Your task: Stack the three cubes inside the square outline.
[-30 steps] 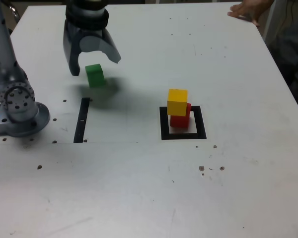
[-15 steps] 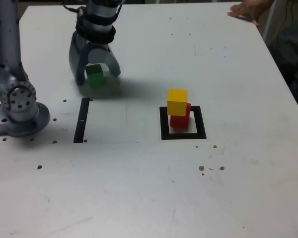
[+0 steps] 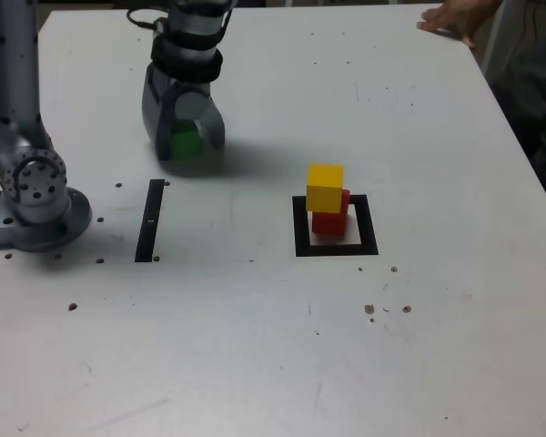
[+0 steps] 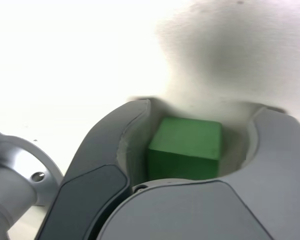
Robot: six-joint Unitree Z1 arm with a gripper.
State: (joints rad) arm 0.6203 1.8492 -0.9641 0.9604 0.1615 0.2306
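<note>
The green cube (image 3: 185, 142) rests on the white table toward the back of the exterior view's left, and my gripper (image 3: 187, 151) is lowered around it. In the wrist view the green cube (image 4: 185, 147) sits between the two grey fingers (image 4: 115, 145). One finger is close to it and a gap shows at the other, so the gripper (image 4: 204, 107) is still closing. The yellow cube (image 3: 325, 187) stands on the red cube (image 3: 333, 219), slightly offset, inside the black square outline (image 3: 300, 244) near the table's middle.
A thin black strip (image 3: 149, 221) lies on the table just in front of the gripper. The arm's base (image 3: 36, 196) stands at the exterior view's left edge. A person's hand (image 3: 450, 18) rests on the far right corner of the table.
The gripper has come down from above and behind the green cube until its fingers straddle it, and the fingers have drawn somewhat closer together. The green cube has shifted slightly to the exterior view's right; the other cubes have not moved.
</note>
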